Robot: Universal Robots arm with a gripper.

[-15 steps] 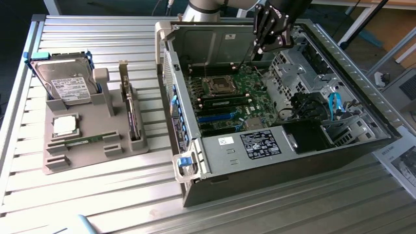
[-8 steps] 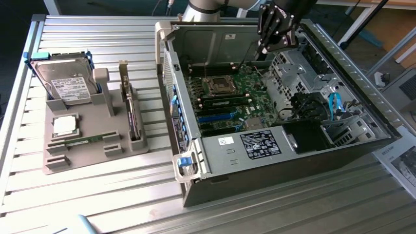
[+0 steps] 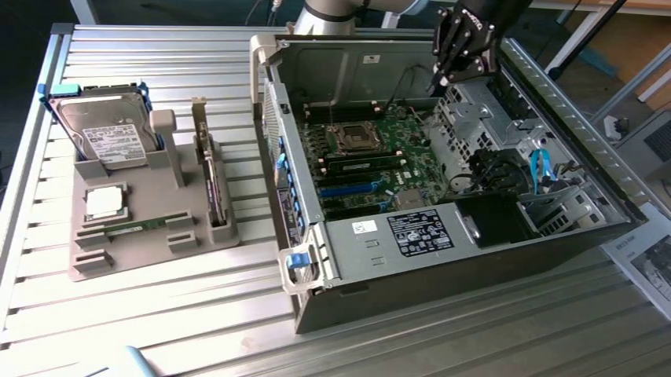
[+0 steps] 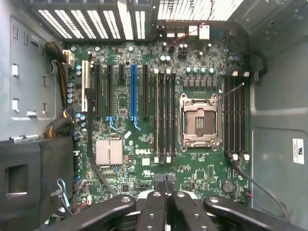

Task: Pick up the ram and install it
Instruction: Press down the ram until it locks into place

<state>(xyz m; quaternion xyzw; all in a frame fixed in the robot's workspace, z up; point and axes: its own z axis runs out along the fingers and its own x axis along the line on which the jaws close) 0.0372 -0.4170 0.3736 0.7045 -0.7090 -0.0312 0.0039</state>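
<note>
The ram is a thin green stick lying in a slot near the front of the grey holder, on the exterior view's left. My gripper hangs over the back corner of the open computer case, far from the ram. In the wrist view the gripper is shut with nothing between its black fingers. It looks straight down on the green motherboard. Long black memory slots run beside the open processor socket, and more slots lie on its other side.
The holder also carries a hard drive, a square silver processor chip and an upright expansion card. Inside the case are drive cages, blue cables and a grey power unit. Everything rests on a slatted metal table.
</note>
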